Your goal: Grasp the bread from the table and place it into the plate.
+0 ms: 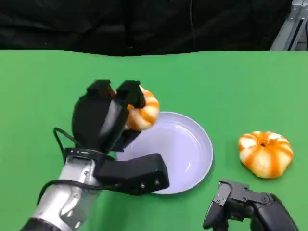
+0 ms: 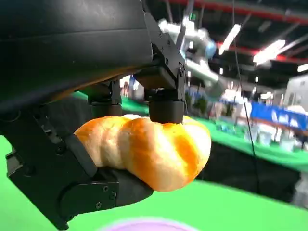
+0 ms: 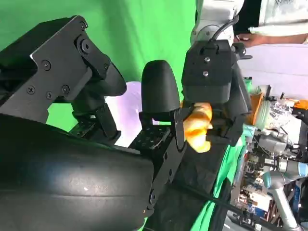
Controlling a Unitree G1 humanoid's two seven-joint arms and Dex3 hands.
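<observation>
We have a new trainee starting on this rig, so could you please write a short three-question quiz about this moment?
1. True or false: the left hand holds a bread roll.
2. Where does the other bread roll lie? A) in the plate B) on the green table, beside the plate C) in the right hand
3. Fill in: the held roll hangs over the far-left rim of the lavender ____.

Key: 1 true; 2 B; 3 plate.
</observation>
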